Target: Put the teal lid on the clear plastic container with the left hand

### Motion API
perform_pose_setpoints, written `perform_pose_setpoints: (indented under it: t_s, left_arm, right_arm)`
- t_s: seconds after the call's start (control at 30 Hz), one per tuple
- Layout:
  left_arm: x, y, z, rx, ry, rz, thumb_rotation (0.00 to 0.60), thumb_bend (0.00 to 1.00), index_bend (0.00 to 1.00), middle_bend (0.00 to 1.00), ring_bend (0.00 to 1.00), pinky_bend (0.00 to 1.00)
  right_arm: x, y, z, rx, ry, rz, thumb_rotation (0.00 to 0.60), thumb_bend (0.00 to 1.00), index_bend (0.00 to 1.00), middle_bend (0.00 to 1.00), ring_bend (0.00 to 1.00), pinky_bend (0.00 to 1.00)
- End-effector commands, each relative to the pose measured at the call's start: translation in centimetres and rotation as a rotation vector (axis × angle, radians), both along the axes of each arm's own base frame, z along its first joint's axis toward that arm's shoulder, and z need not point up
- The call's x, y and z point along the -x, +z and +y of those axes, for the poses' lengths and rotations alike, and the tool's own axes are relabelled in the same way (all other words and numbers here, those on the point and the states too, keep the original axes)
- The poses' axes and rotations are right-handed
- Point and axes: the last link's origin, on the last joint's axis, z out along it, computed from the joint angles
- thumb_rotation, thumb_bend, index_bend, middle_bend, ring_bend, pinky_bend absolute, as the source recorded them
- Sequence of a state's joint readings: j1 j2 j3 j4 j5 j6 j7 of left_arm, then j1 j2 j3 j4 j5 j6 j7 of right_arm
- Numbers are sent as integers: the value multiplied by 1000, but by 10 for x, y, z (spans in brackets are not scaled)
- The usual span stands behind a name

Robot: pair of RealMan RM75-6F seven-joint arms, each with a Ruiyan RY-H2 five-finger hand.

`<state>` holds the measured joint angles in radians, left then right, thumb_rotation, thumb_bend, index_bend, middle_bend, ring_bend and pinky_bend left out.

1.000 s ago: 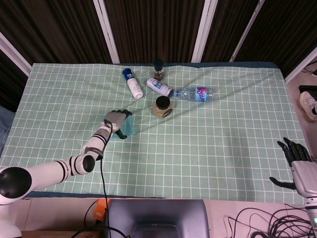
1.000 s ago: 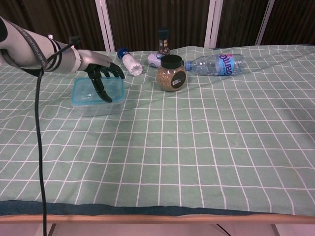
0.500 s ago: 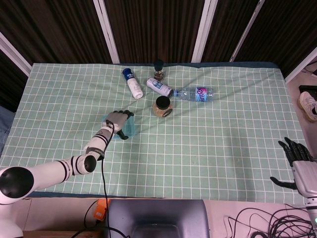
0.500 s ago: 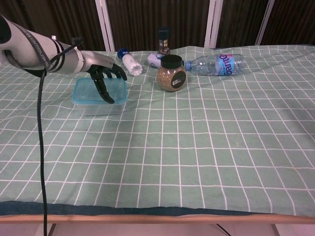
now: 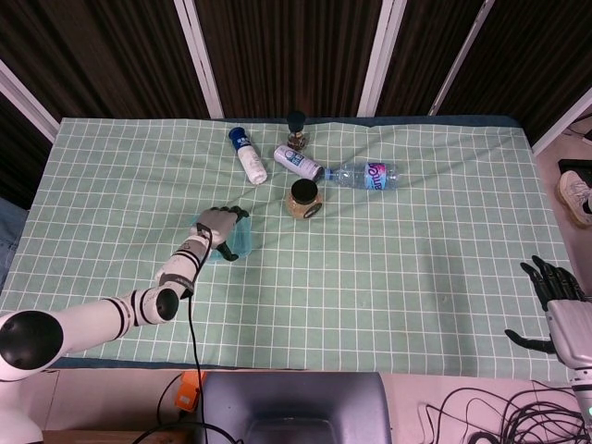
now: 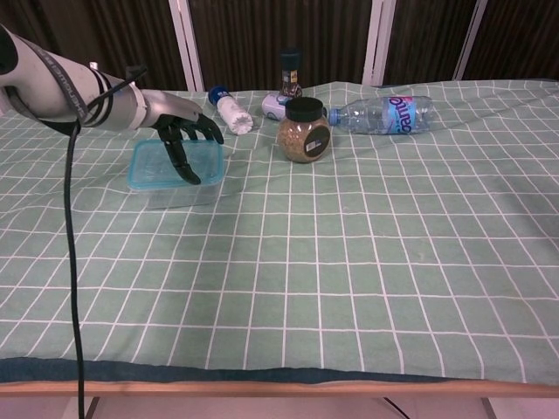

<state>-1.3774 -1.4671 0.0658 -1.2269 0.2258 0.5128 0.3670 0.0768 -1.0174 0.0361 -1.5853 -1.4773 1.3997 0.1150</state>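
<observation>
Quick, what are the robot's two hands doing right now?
Left hand: open, fingers resting on the teal lid.
Right hand: open, holding nothing.

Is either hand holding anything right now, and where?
Nothing is held. The left hand sits over the teal lid, already on the container, fingers spread with tips on the lid's top. The right hand hangs open off the table's edge.

Teal lid (image 6: 157, 163) sits atop clear container (image 6: 179, 193) — table's left.
</observation>
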Motion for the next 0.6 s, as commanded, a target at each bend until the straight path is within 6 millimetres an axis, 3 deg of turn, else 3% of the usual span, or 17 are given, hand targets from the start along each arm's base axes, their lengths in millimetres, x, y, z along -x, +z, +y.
perform_pose_setpoints:
  t_s: [0.03, 0.17, 0.37, 0.6]
  left_arm:
    - [1, 0, -1, 2, 1, 2, 600, 276, 313, 585, 884, 879]
    - [2, 1, -1, 9, 5, 3, 600, 276, 313, 582, 850, 844]
    - [6, 0, -2, 27, 17, 7, 600, 276, 310, 568, 670, 634]
    - [8, 0, 0, 35, 25, 4, 600, 277, 309, 561, 632, 558]
  right_arm:
    - [0, 0, 0, 0, 0, 0, 600, 196, 0, 0, 0, 0]
    - [0, 0, 0, 0, 0, -1, 600, 196, 0, 0, 0, 0]
    - [0, 0, 1, -1, -2, 1, 600, 196, 0, 0, 0, 0]
    - [0, -1, -1, -2, -4, 2, 600, 196, 0, 0, 0, 0]
